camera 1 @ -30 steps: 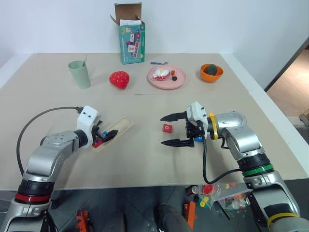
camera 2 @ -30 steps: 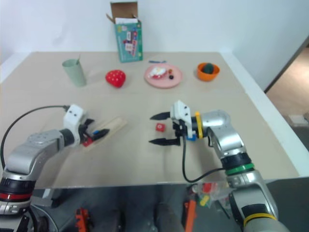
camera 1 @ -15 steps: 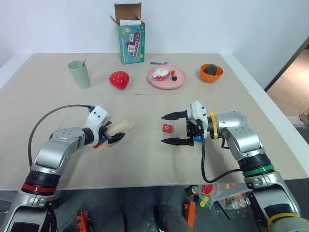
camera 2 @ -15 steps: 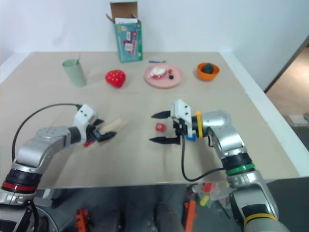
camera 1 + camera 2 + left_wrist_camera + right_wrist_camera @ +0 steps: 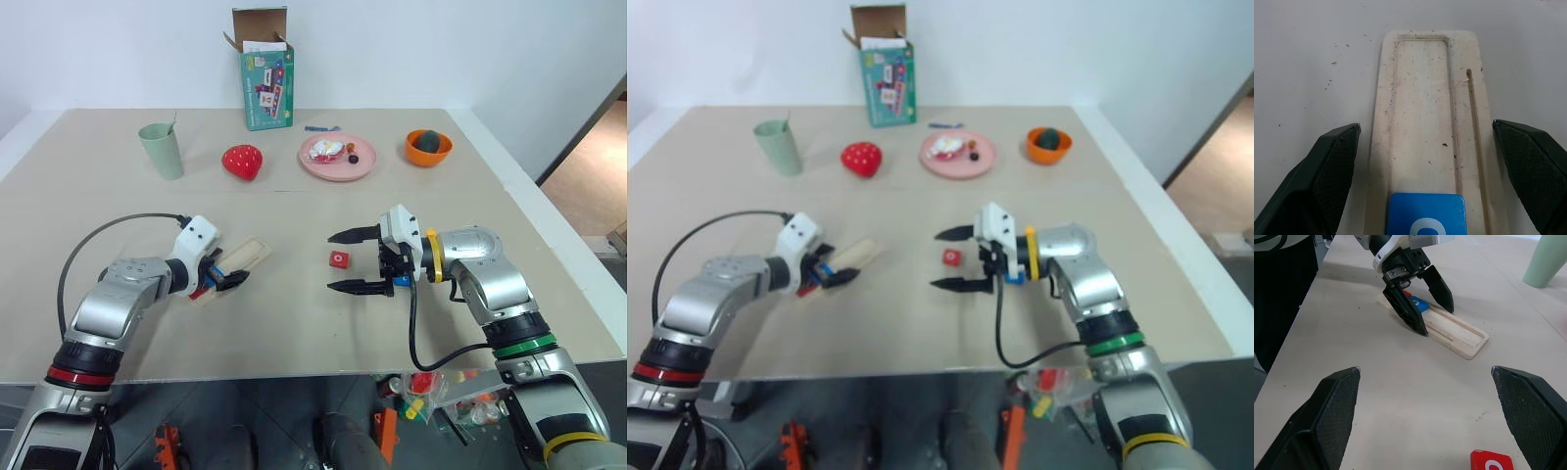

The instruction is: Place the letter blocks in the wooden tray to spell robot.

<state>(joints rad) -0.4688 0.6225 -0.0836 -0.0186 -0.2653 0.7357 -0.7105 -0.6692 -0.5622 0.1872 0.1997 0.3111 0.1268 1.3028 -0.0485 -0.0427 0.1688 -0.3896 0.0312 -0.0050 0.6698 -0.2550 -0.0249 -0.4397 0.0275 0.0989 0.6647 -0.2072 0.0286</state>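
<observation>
The left gripper (image 5: pixel 227 276) hangs with its black fingers spread wide and empty over the near end of the long pale wooden tray (image 5: pixel 1422 103), where a blue letter block (image 5: pixel 1425 214) and a red letter block (image 5: pixel 1406 294) behind it already sit in the groove, most of which is bare. The right gripper (image 5: pixel 347 261), also wide open and holding nothing, hovers by a loose red letter block (image 5: pixel 338 259) on the table (image 5: pixel 294 323). I'd judge two of five placed; another blue tile (image 5: pixel 401 282) peeks out beneath the right gripper.
</observation>
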